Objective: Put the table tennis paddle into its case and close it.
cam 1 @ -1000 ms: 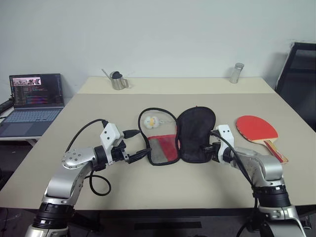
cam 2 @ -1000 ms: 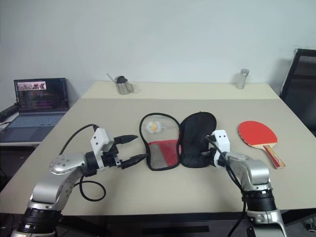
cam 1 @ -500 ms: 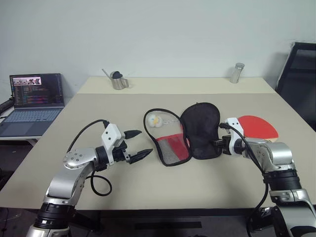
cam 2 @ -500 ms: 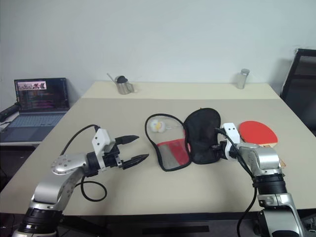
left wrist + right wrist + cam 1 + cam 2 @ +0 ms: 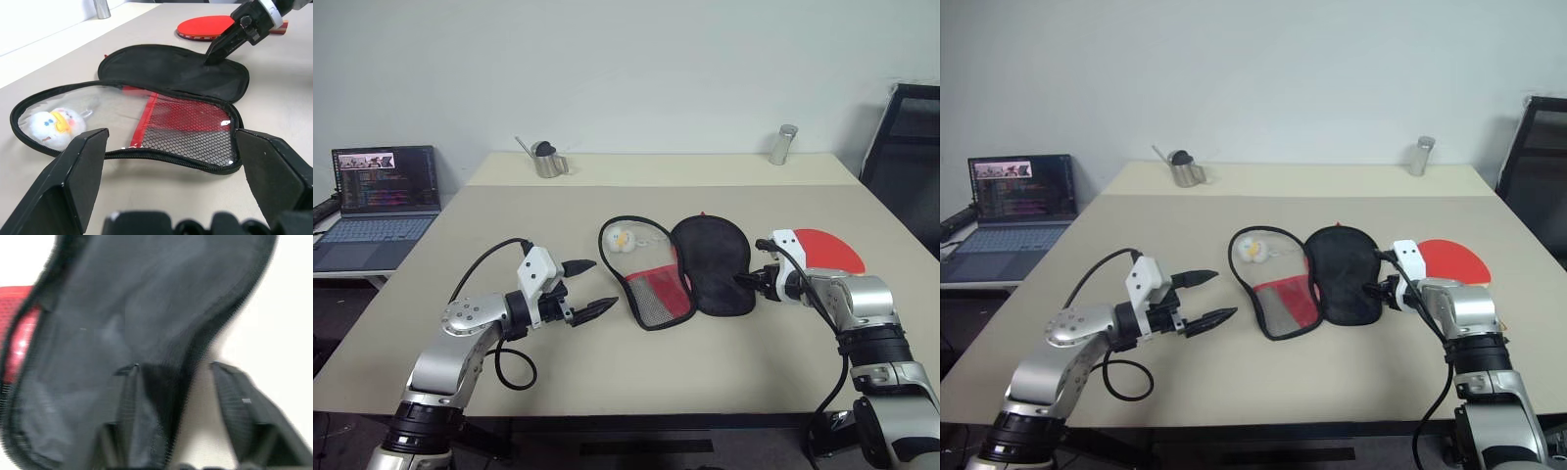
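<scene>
Head camera first: the case (image 5: 677,276) lies unzipped and butterflied open in the middle of the frame on the counter (image 5: 636,377). The black half sits to the right, and the clear, red and mesh half to the left has a little white charm (image 5: 622,238) lying inside it. Nothing else is in there. The table tennis paddle (image 5: 830,251) is at the right of the frame, flat on the counter just behind the right gripper (image 5: 746,279), and only part of its red face is visible past the arm. The left gripper (image 5: 591,286) hangs at lower left with its jaws spread wide and nothing in them, a short way off the case's left rim.

Left wrist view: the mesh pocket and zipper rim look floppy, so I'd guess the case drags or folds if you tug it. The paddle (image 5: 215,25) looks rigid and light, and the handle is probably the sane place to grab it. The rubber face could be grippy against fabric going in.

Right wrist view: the two fingers (image 5: 242,406) stand apart, one over the black flap's edge and one on the counter side. They're not pinching it as far as I can tell.

Up top there's a metal cup (image 5: 546,160), a small jar (image 5: 783,144) and a laptop (image 5: 382,201) off to the left.
</scene>
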You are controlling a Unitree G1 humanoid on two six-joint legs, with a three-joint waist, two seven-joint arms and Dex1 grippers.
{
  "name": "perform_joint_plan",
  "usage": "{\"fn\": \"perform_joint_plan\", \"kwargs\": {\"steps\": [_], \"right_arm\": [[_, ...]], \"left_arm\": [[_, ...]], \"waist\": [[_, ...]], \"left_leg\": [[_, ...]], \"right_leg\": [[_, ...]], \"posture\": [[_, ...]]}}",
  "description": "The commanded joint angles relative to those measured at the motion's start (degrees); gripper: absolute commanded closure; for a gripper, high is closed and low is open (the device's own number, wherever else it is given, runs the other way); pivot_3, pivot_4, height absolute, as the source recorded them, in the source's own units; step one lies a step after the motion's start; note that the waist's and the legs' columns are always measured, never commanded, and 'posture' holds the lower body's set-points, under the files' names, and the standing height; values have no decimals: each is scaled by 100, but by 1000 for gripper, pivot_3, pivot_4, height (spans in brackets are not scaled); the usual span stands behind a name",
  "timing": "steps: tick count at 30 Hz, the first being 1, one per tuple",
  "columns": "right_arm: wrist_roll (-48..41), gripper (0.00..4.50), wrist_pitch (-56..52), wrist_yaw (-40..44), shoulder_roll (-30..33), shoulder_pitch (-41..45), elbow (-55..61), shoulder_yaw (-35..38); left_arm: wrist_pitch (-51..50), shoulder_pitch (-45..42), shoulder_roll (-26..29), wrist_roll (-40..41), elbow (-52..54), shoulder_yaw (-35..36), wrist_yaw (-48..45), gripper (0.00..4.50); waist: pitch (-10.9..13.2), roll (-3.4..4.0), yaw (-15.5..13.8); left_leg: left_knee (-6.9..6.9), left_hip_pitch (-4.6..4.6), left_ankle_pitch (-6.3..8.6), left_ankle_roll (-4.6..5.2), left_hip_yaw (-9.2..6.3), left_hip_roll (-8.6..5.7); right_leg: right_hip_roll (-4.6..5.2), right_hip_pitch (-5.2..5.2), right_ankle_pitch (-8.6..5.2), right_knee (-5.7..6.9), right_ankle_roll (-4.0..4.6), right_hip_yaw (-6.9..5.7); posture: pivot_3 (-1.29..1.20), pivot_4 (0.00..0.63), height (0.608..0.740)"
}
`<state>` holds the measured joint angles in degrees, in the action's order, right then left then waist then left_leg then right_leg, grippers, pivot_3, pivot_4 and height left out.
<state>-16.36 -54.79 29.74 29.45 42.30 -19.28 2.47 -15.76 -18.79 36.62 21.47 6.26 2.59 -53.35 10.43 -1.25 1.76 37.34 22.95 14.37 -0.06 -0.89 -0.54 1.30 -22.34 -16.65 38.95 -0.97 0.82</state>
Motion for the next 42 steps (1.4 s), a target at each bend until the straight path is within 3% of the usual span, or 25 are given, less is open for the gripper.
{"fn": "perform_joint_plan", "kwargs": {"steps": [1, 9, 13, 18, 29, 42], "right_arm": [[-35, 798, 321, 191, 186, 131, 228, 159], [58, 798, 1219, 163, 1157, 139, -234, 1070], [345, 53, 1582, 110, 1528, -112, -497, 1028], [437, 53, 1520, 331, 1931, -593, -614, 1077], [552, 53, 1993, 569, 1948, -503, -1918, 897], [959, 53, 2729, 640, 1450, 45, -3303, 503]], "left_arm": [[106, -78, -7, 26, 192, 30, -18, 0], [-136, -237, -46, 256, 404, 36, -21, 0], [-321, -613, -177, 413, 430, -8, -10, 0], [-878, -1144, -257, 823, 627, -267, -333, 0], [-889, -2257, -819, 629, 97, -915, -605, 0], [-632, -2268, -925, 353, -76, -959, -658, 0]], "waist": [[0, 0, 1], [1, -1, -46], [1, -2, -36], [1, -1, -25], [1, 0, 8], [1, -1, 28]], "left_leg": [[0, 0, 0, 0, 0, 0], [0, 2, 0, 0, -2, -1], [2, 1, 0, 0, 1, -1], [2, 2, 0, 0, 7, -2], [11, -5, -1, -1, 13, -1], [35, -6, -1, -2, 13, 4]], "right_leg": [[0, 0, 0, 0, 0, 1], [1, 2, 0, -6, 0, -3], [0, 4, 0, -4, 0, 0], [0, 3, 0, -2, 0, 6], [-11, 9, 0, 1, 0, 15], [-14, 16, 2, 5, -3, 17]], "posture": [[0, 150, 740], [0, 150, 740], [0, 150, 740], [0, 150, 740], [0, 150, 740], [0, 150, 740]]}}
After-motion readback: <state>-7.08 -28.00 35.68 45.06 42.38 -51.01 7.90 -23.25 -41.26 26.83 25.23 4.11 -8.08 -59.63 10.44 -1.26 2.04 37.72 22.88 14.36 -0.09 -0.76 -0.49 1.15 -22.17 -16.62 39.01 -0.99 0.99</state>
